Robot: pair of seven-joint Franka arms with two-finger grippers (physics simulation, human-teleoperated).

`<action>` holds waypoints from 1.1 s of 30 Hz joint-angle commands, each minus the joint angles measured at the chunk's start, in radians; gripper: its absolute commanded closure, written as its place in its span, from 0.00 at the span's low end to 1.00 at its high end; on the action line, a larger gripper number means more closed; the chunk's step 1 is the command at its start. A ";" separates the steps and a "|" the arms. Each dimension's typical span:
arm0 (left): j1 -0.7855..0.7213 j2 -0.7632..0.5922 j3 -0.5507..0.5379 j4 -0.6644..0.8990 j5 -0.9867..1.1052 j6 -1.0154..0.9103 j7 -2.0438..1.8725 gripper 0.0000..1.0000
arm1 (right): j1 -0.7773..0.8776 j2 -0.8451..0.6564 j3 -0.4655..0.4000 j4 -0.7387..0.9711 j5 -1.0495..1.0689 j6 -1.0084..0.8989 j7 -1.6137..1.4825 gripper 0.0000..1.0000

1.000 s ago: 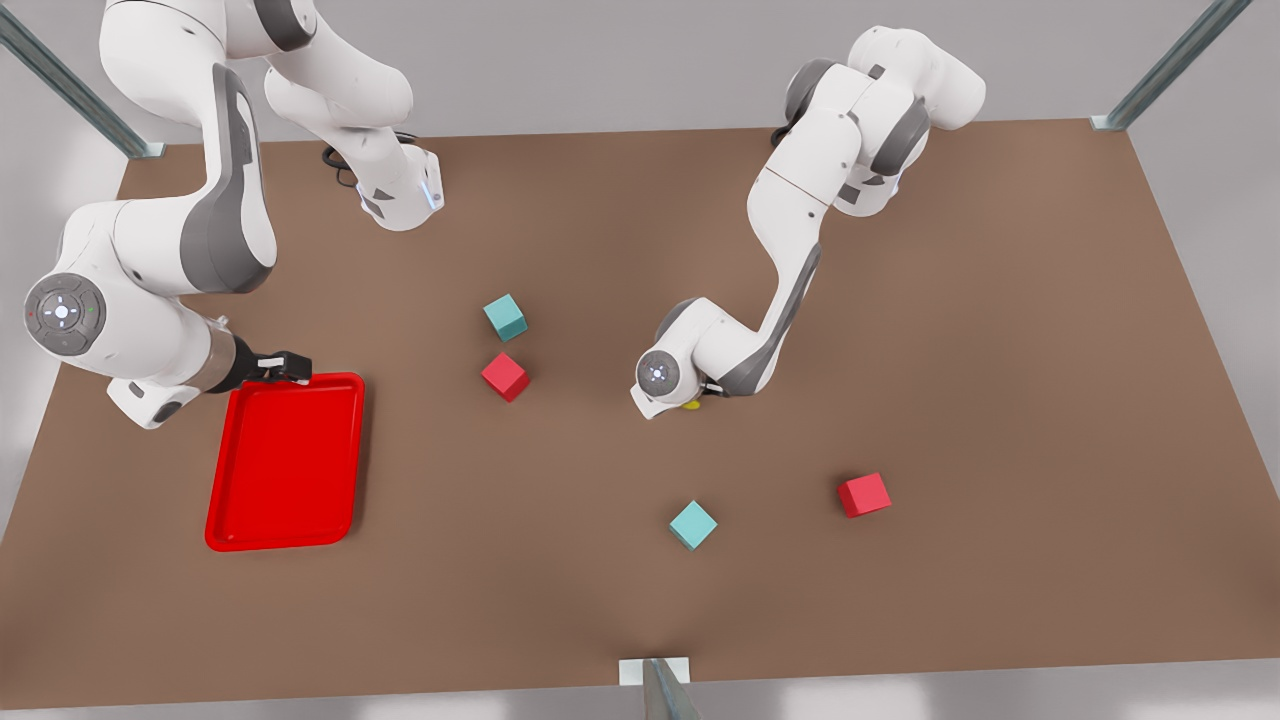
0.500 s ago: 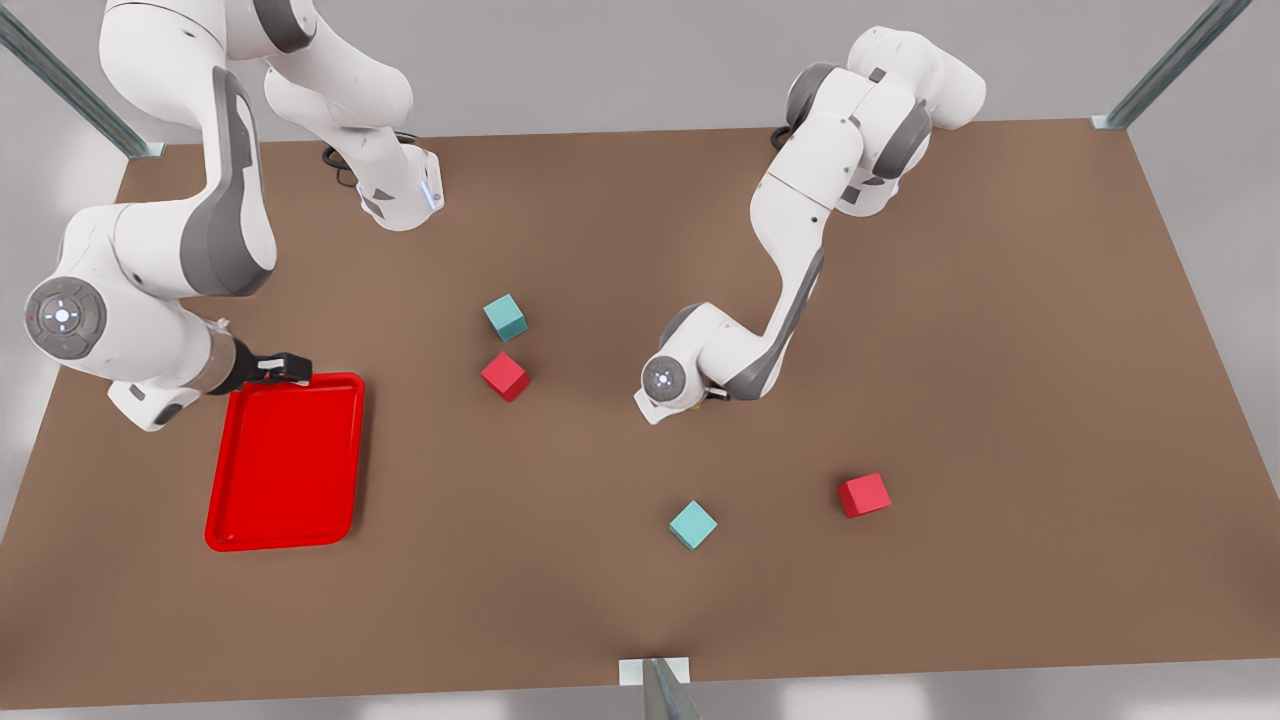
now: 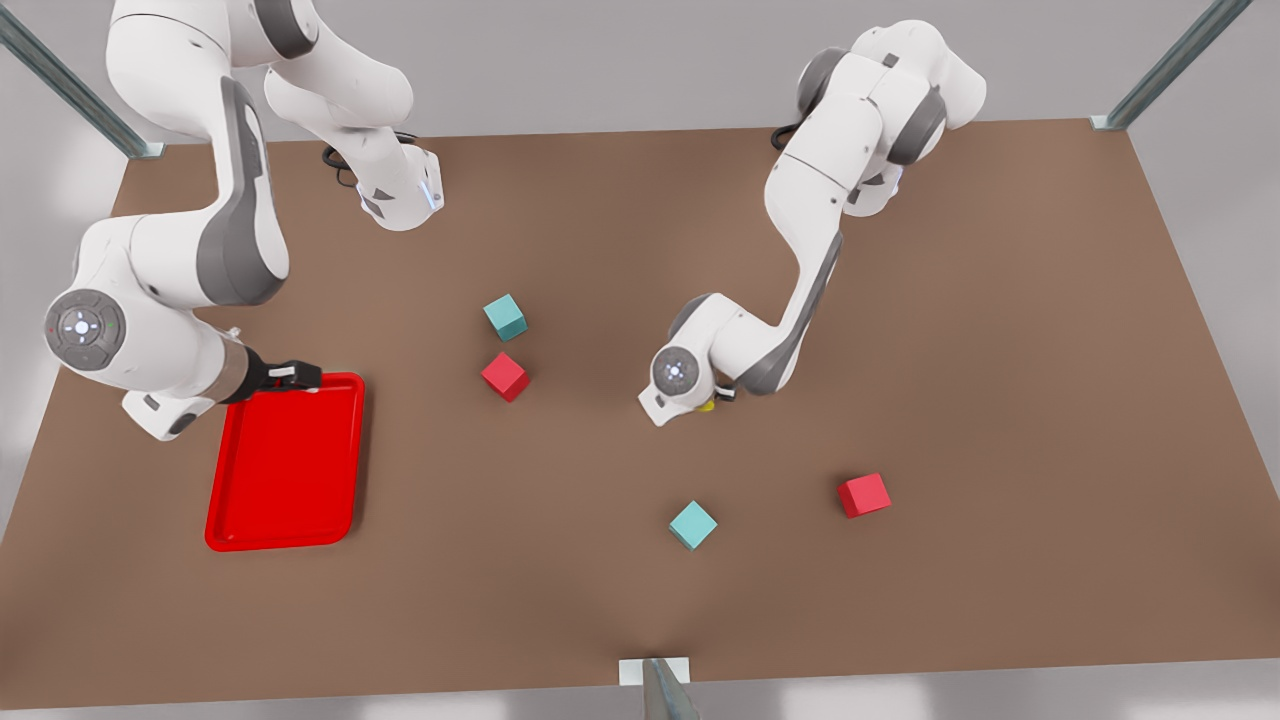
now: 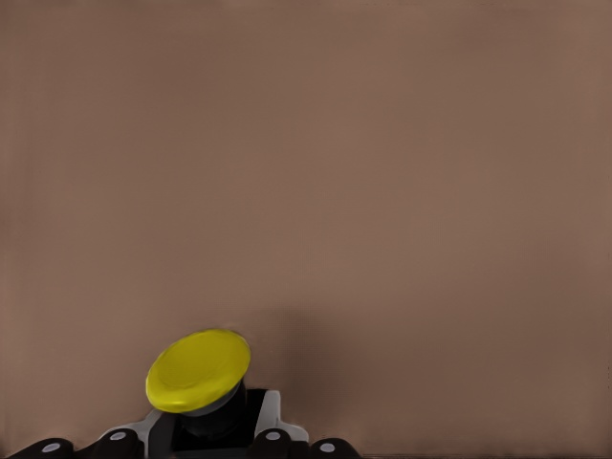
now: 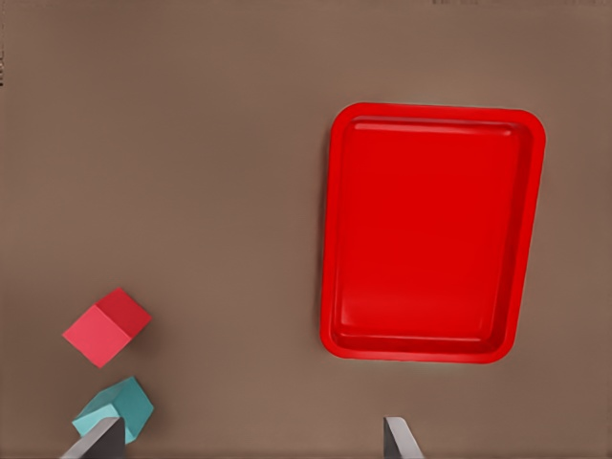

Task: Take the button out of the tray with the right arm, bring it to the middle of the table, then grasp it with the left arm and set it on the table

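Near edge, front view's right: teal cube (image 3: 692, 525) and red cube (image 3: 864, 495), idle.
Middle of table (image 3: 1000, 330): left gripper (image 3: 708, 400) clamped on the button (image 4: 198, 369), low over the surface.
Left side: tray (image 3: 285, 520) empty; right gripper (image 3: 290, 375) waits at its far rim, fingers (image 5: 397, 438) spread (nothing between).
Progress: grasp done; moving and placing remain.

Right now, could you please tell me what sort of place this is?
It looks like a simulated tabletop test cell: two white arms bolted to a plain brown table, metal frame posts at its corners, and test props such as a red tray and small cubes.
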 commanded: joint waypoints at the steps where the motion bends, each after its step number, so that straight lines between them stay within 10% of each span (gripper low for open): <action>1: 0.000 -0.010 0.002 0.014 0.001 -0.031 -0.096 0.57 | 0.001 -0.002 -0.001 0.001 -0.002 -0.005 0.004 0.00; 18: 0.046 -0.029 0.101 0.108 0.010 0.226 -0.807 0.55 | -0.001 0.040 -0.003 0.028 -0.017 0.006 0.004 0.00; 33: 0.000 0.031 0.174 -0.092 0.567 0.820 -1.426 0.56 | -0.001 0.046 -0.003 0.028 -0.017 0.007 0.006 0.00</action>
